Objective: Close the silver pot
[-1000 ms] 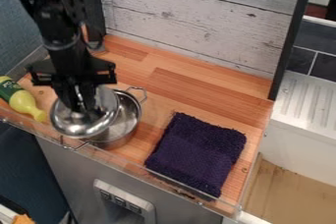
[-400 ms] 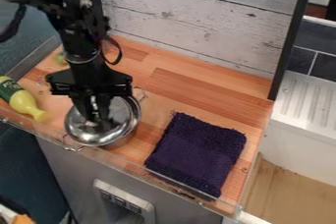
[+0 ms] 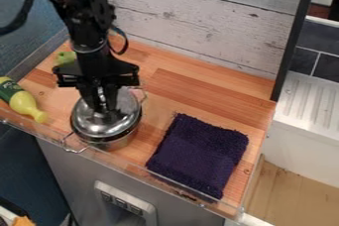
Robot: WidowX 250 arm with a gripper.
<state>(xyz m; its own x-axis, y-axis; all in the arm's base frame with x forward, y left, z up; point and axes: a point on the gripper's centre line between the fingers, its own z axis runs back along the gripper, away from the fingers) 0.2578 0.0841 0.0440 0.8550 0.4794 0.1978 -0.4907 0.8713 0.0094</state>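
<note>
The round, domed, shiny silver metal lid [image 3: 92, 125] is grasped from above by the black two-finger gripper [image 3: 100, 109], whose fingers are closed in at the lid's middle. Directly beneath the gripper, the round silver metal pot [image 3: 120, 143] is covered by the lid; whether the rim is met all the way around cannot be told. A bent-wire handle [image 3: 75, 146] is seen below the gripper, toward the view's lower left.

To the gripper's left in the view, a yellow plastic bottle with a green label [image 3: 27, 105] is laid on its side. Behind the gripper, to the upper left, a small light-green object [image 3: 65, 57] is partly hidden by the arm. To the gripper's lower right, a dark purple, shaggy fabric cloth [image 3: 198, 154] is spread flat. All are supported by the brown wooden counter [image 3: 192, 93], which is backed by a whitewashed plank panel [image 3: 205, 24].
</note>
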